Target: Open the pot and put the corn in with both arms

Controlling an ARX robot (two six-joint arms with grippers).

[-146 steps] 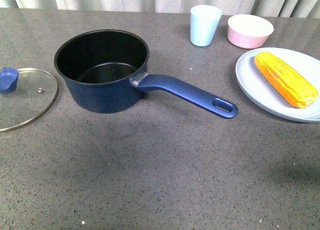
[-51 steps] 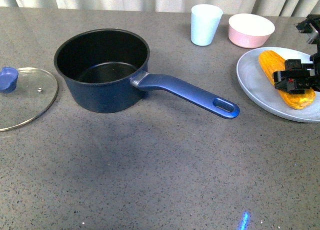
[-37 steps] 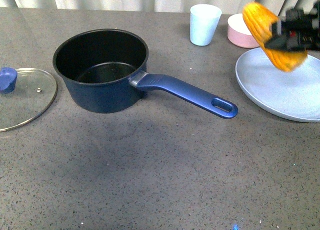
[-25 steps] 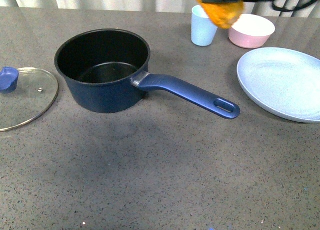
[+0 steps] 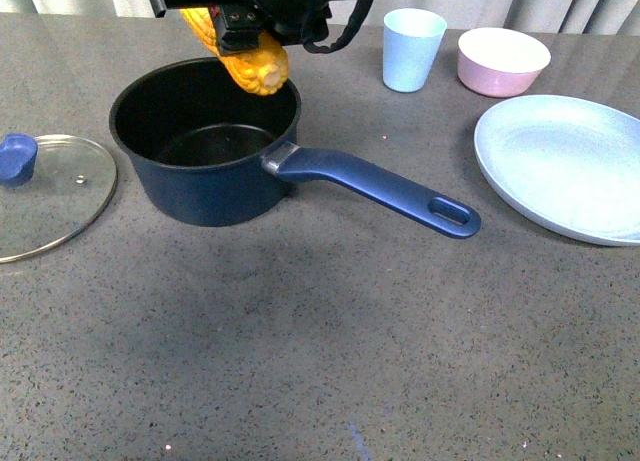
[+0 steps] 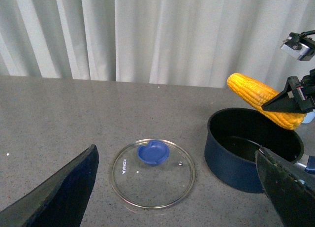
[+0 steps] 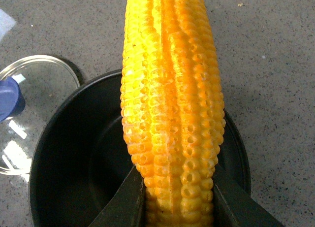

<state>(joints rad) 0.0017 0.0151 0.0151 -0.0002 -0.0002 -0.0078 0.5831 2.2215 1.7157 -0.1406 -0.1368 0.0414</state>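
The dark blue pot (image 5: 205,186) stands uncovered at the table's left centre, its long handle (image 5: 380,189) pointing right and toward me. Above its far rim hangs the yellow corn (image 5: 250,61), tilted, with my right gripper (image 5: 235,26) shut on it. In the right wrist view the corn (image 7: 172,104) is pinched between the jaws of my right gripper (image 7: 177,197) over the pot's black inside (image 7: 64,168). The glass lid (image 5: 50,196) with its blue knob (image 5: 17,159) lies flat to the left of the pot. My left gripper (image 6: 176,150) is open, held high above the lid (image 6: 152,180).
An empty pale blue plate (image 5: 560,171) lies at the right. A light blue cup (image 5: 412,49) and a pink bowl (image 5: 502,61) stand at the back right. White curtains hang behind the table.
My right gripper lifted the corn off the plate and carried it left, past the cup, to above the pot. The plate is now empty. Pot and lid have stayed put.
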